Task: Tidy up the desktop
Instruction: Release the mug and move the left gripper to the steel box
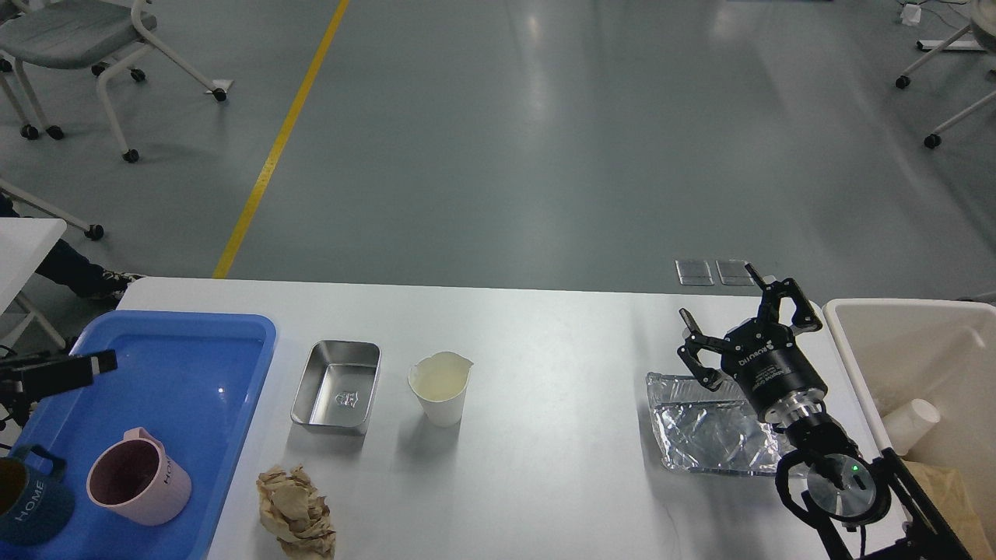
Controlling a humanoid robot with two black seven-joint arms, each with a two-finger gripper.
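The white desktop (545, 350) holds a steel tin (336, 386), a white paper cup (440, 387), a crumpled brown paper (296, 512) and a crumpled foil tray (712, 428). A blue tray (187, 342) at the left holds a pink mug (138, 482) and a dark blue mug (23, 498), both upright. My left gripper (97, 363) hovers over the tray's left edge, above and clear of the mugs, open and empty. My right gripper (735, 311) is open and empty over the foil tray's far edge.
A cream bin (856, 342) stands off the desktop's right end, with a paper cup (910, 424) and brown paper (945, 490) inside. Another white table's corner (23, 249) is at far left. Chairs stand on the grey floor behind.
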